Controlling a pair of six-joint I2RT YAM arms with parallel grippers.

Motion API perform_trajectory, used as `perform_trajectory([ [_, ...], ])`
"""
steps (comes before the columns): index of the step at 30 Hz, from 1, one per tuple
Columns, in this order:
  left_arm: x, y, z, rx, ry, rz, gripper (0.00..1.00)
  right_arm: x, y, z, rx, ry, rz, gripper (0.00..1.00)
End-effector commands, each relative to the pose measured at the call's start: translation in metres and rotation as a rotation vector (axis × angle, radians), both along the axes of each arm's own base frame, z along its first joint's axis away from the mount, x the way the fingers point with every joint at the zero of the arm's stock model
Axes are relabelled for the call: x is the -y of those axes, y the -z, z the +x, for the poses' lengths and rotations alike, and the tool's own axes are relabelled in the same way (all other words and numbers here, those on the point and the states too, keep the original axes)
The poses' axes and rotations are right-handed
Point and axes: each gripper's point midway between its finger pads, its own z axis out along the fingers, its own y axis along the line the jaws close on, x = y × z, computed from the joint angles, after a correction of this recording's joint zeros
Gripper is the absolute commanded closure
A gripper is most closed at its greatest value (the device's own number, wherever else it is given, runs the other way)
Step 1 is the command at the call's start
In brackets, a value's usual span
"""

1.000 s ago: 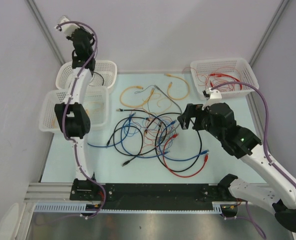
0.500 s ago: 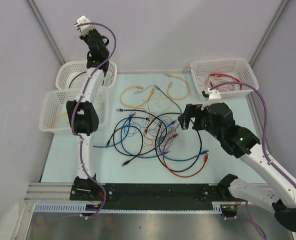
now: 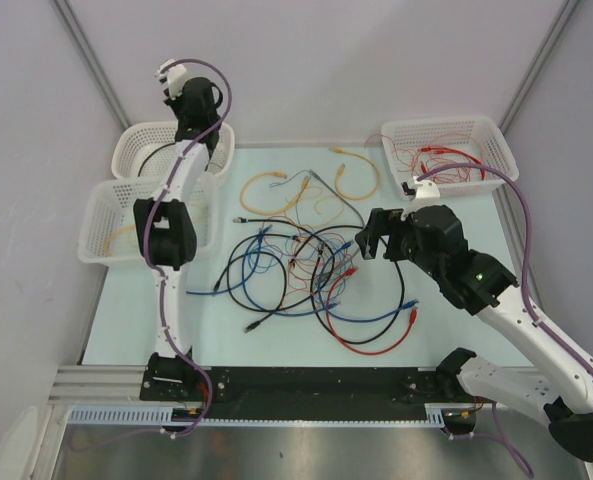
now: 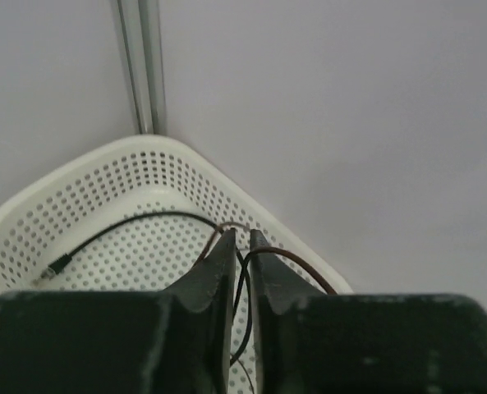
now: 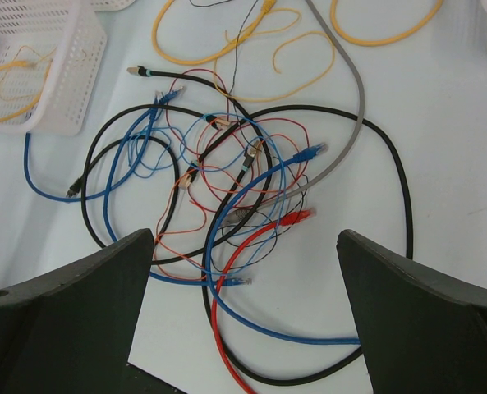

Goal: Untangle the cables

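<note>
A tangle of black, blue, red and thin orange cables (image 3: 306,275) lies mid-table and fills the right wrist view (image 5: 243,176). Loose yellow cables (image 3: 276,190) lie behind it. My right gripper (image 3: 369,240) hangs just right of the tangle, wide open and empty (image 5: 245,238), with a red plug end (image 5: 296,217) below it. My left gripper (image 3: 191,100) is raised over the back-left white basket (image 3: 141,150). In the left wrist view its jaws (image 4: 241,242) are nearly closed on a thin black-brown wire (image 4: 292,263) that trails into the basket (image 4: 79,205).
A second white basket (image 3: 101,225) with a yellow cable stands at the left edge. A white basket (image 3: 476,135) with red wires stands back right. Grey walls and metal posts close in the back and sides.
The left gripper has come down over the back-left basket. The black wire in that basket has shifted left. The right arm and the tangle have not moved.
</note>
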Motion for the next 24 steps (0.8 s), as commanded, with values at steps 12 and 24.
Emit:
perform_trajectory([
  [12,-0.033,0.058,-0.015,-0.134,0.001,-0.303,0.0,-0.005,-0.01,0.0,0.021,-0.022,0.039,0.0],
  [24,-0.006,0.063,-0.041,-0.186,0.113,-0.496,0.0,-0.016,-0.009,-0.004,-0.015,-0.057,0.094,0.0],
])
